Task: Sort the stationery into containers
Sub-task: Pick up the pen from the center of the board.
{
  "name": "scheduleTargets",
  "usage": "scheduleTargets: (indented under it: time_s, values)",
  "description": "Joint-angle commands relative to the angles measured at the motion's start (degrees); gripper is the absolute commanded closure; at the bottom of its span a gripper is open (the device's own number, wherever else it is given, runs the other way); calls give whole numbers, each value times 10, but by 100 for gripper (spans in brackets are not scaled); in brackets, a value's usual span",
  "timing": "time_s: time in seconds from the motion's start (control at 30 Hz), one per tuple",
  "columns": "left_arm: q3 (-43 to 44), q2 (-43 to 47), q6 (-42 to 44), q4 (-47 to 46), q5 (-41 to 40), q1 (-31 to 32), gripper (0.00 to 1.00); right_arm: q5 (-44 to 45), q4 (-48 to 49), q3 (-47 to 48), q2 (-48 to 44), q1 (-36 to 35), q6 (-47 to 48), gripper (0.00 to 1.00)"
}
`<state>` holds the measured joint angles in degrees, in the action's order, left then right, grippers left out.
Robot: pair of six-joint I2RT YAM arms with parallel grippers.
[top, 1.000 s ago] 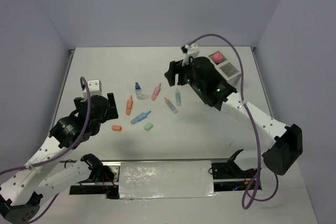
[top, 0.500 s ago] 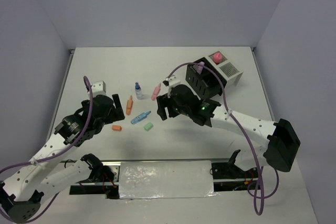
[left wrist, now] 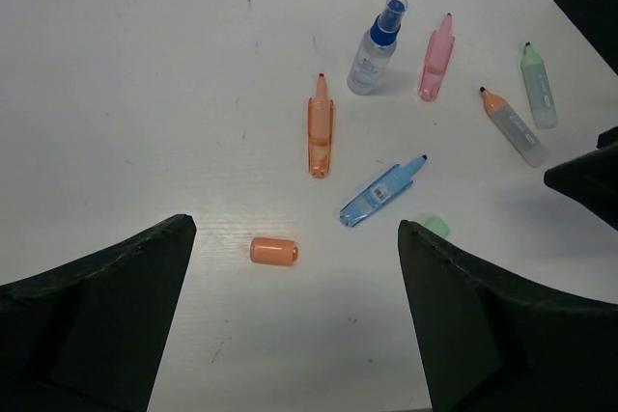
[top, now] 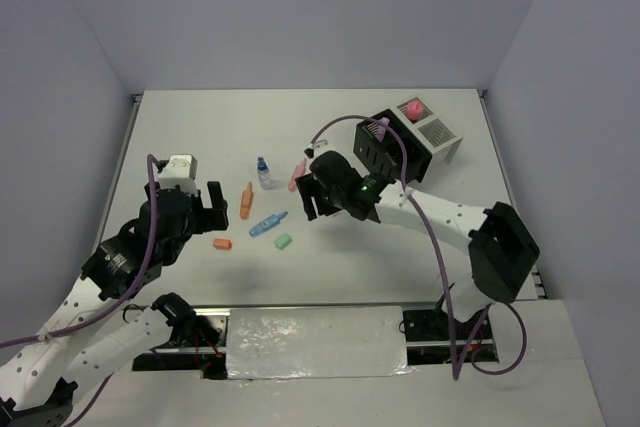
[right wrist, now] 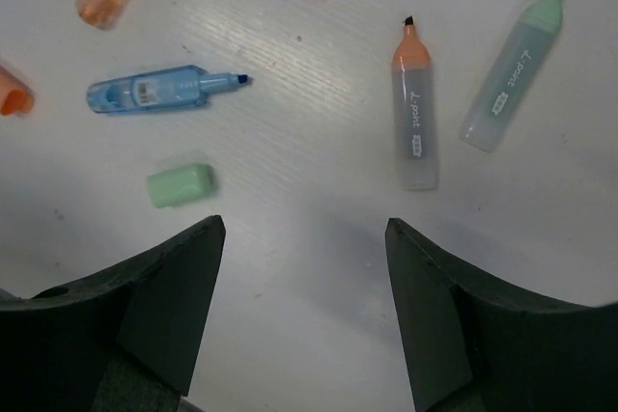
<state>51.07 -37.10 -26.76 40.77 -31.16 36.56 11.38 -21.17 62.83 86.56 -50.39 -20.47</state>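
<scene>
The stationery lies loose mid-table: an orange highlighter [top: 246, 200], a blue-capped bottle [top: 263, 173], a pink highlighter [top: 296, 177], a blue pen-like item [top: 268, 224], a green cap [top: 283, 241] and an orange cap [top: 222, 244]. My right gripper [top: 309, 196] hovers open above them. In its wrist view, an orange-tipped highlighter [right wrist: 414, 113] and a green highlighter [right wrist: 512, 69] lie just beyond the right gripper [right wrist: 304, 224], with the green cap [right wrist: 180, 184] at left. My left gripper [left wrist: 294, 227] is open over the orange cap [left wrist: 274, 251]. The containers stand at back right: black box [top: 385, 152], white box [top: 437, 133].
A pink item [top: 411, 108] sits in the white box's far compartment, and something purple [top: 372, 127] shows at the black box's rim. A purple cable [top: 420, 207] loops along the right arm. Grey walls close the table on three sides.
My right arm has swung from beside the containers, left and toward the front, over the loose stationery. My left arm shifted slightly. Both grippers stayed open.
</scene>
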Motion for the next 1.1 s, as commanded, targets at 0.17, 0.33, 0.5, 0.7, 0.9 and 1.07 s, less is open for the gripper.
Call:
scheduleTargets:
  time_s: [0.17, 0.33, 0.5, 0.7, 0.9, 1.07]
  values:
    - [-4, -4, 29, -40, 26, -3, 1, -150, -18, 62, 116, 122, 118, 38]
    - [-6, -12, 38, -47, 47, -3, 1, -125, -64, 128, 179, 128, 169, 39]
    - [-6, -15, 39, -47, 51, -2, 1, -116, -75, 143, 216, 129, 181, 41]
    - [-7, -13, 40, -50, 53, -3, 1, -126, -59, 135, 229, 129, 180, 44]
    - [-6, -9, 38, -47, 50, -3, 1, -142, -55, 136, 253, 127, 178, 47]
    - [-3, -3, 31, -45, 42, -3, 1, -133, -49, 131, 266, 113, 177, 59]
